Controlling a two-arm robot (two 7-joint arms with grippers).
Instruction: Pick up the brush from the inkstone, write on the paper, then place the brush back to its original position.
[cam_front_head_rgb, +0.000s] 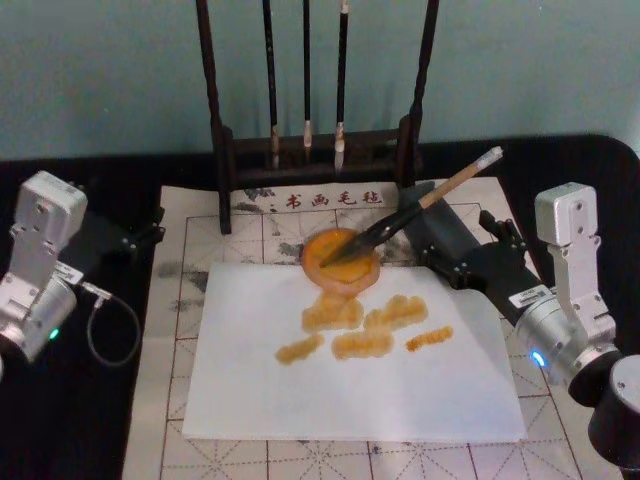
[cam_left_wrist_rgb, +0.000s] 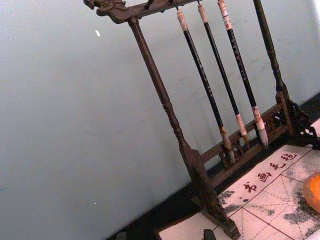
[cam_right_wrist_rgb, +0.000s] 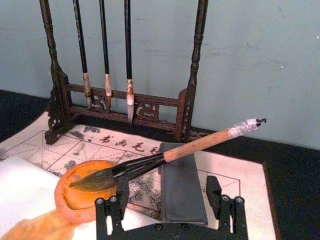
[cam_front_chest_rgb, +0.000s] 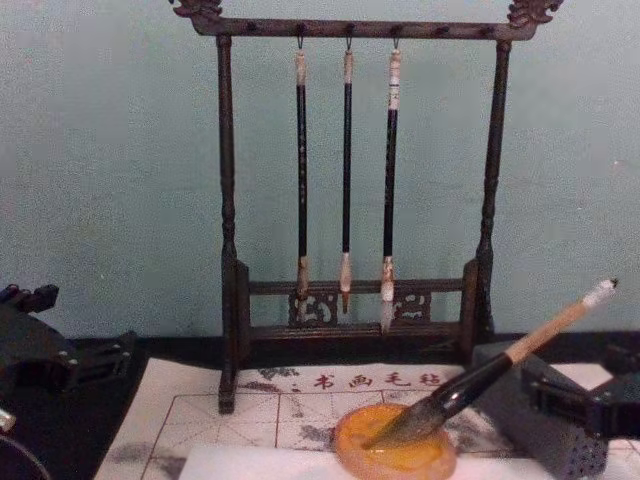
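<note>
The brush (cam_front_head_rgb: 405, 215) has a tan wooden handle, white-taped end, dark shaft; its bristles rest in the orange inkstone (cam_front_head_rgb: 340, 258) at the paper's (cam_front_head_rgb: 350, 370) far edge (handle propped on a grey block (cam_right_wrist_rgb: 181, 187)). The felt mat (cam_front_head_rgb: 250, 225) reads 书画毛毡. The right gripper (cam_right_wrist_rgb: 171, 214) is spread wide, empty, just behind; left gripper's (cam_front_head_rgb: 130, 235) state: open, empty.

The brush (cam_front_head_rgb: 420, 207) has a light tan handle, a white end cap, a black lower shaft and a dark grey tuft. The inkstone (cam_front_head_rgb: 340, 259) is glossy orange-amber. The paper (cam_front_head_rgb: 350, 385) is white, bearing amber-orange strokes (cam_front_head_rgb: 362, 326). The mat (cam_front_head_rgb: 190, 225) beneath is cream with a thin grid, grey ink blotches and what look like red characters.
</note>
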